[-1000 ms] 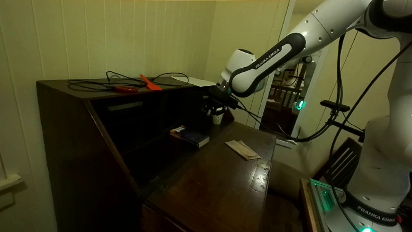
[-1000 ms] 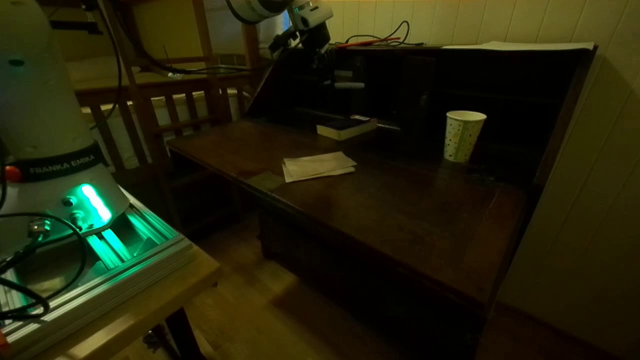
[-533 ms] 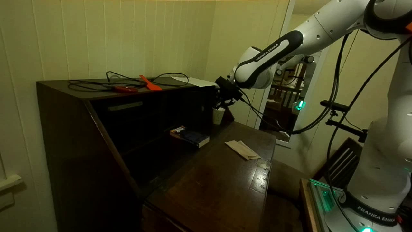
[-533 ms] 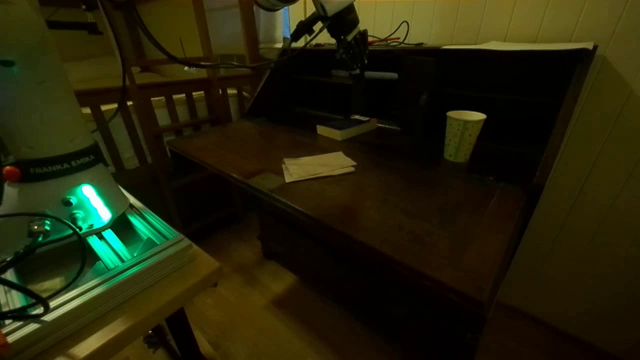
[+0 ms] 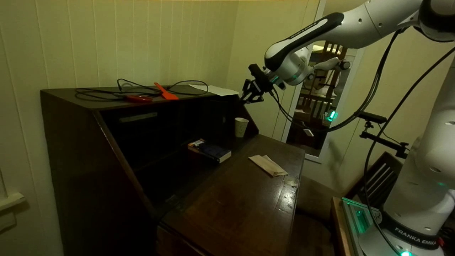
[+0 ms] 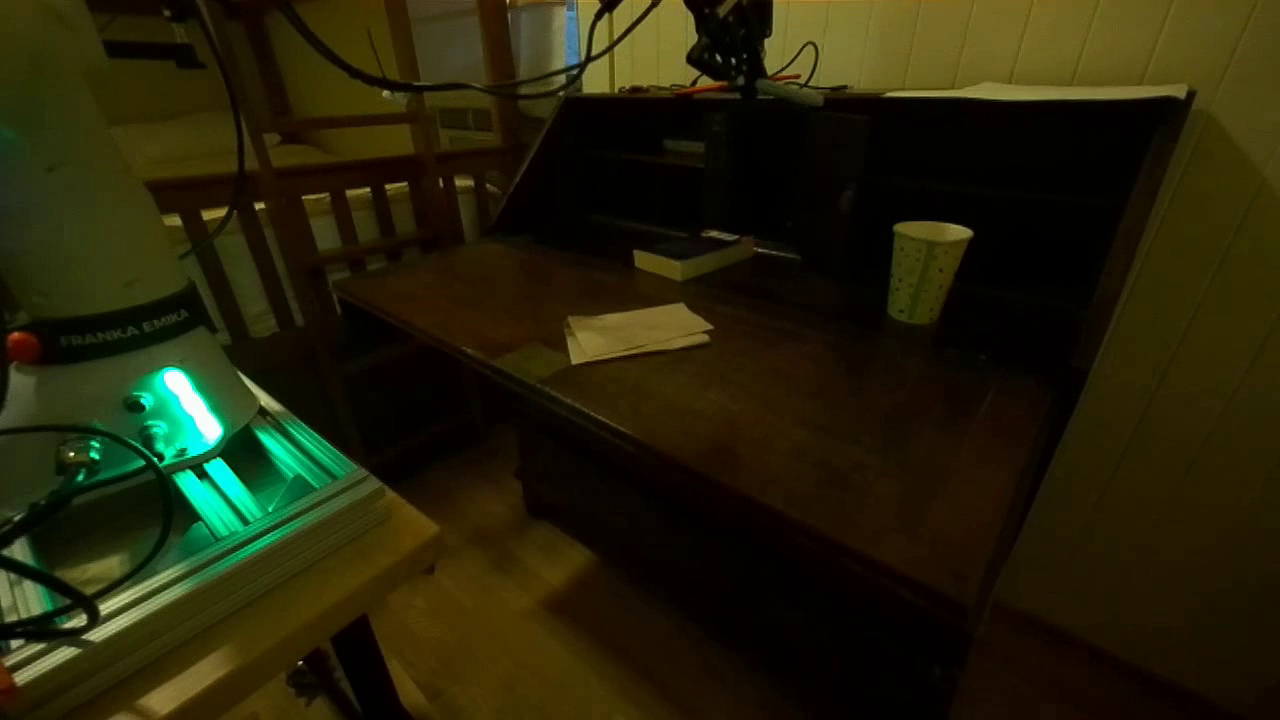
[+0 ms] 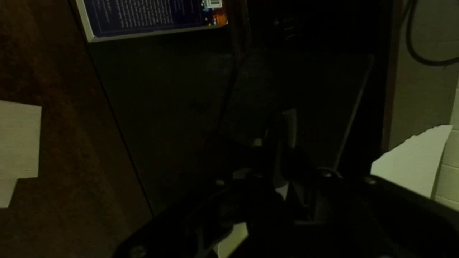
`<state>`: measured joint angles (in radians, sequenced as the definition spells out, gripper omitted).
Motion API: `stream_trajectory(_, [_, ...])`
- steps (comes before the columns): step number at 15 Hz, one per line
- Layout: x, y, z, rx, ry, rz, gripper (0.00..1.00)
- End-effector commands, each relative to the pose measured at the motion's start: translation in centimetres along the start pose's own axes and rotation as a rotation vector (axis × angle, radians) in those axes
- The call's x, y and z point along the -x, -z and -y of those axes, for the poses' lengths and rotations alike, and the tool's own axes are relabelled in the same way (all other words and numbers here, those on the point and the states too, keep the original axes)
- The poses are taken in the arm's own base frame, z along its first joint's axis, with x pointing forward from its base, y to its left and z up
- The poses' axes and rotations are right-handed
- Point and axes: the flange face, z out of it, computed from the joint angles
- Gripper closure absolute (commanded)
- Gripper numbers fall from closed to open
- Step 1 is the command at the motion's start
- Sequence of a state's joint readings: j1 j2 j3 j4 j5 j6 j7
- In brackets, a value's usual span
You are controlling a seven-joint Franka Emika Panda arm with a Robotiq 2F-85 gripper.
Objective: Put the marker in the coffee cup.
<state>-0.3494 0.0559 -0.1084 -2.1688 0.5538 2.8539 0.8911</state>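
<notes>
The coffee cup, a pale dotted paper cup, stands upright on the desk in both exterior views (image 5: 241,127) (image 6: 928,275). My gripper is above the desk in both exterior views (image 5: 244,100) (image 6: 750,88), higher than the cup. It is apart from the cup and off to its left in an exterior view. The gripper is shut on the marker, a grey-white stick (image 6: 795,93) that juts out sideways. In the wrist view the gripper (image 7: 279,154) is very dark, and the marker's end (image 7: 291,125) shows between the fingertips. Pale patches show through the gripper; I cannot tell whether they are the cup.
A dark blue book (image 5: 209,150) (image 7: 150,16) lies inside the desk, with folded pale paper (image 5: 268,165) (image 6: 638,332) in front. The desk's raised top bears cables, a red spatula (image 5: 165,91) and a white sheet (image 6: 1040,92). Side panels enclose the desk's dark shelves (image 6: 960,170).
My gripper has risen from in front of the shelves to the height of the desk's top, carrying the marker. It has moved rightward in both exterior views. The cup has not moved.
</notes>
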Motion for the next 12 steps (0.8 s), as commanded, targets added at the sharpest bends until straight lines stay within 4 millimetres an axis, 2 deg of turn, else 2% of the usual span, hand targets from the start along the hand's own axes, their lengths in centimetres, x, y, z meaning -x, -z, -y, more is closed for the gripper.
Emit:
stream_trajectory(1, [0.0, -0.4, 0.2, -0.006, -0.022, -0.012, 0.94])
stream_trajectory(2, [-0.8, -0.9, 0.4, -0.017, -0.088, -0.053, 0.94])
stream_trajectory(5, [-5.1, -1.3, 1.3, -0.009, -0.277, -0.074, 0.94])
stream_trajectory(9, [-12.6, -1.3, 2.1, 0.047, -0.478, -0.064, 0.94])
stream_trajectory(12, [-17.6, -1.5, 1.8, 0.106, -0.621, -0.121, 0.94])
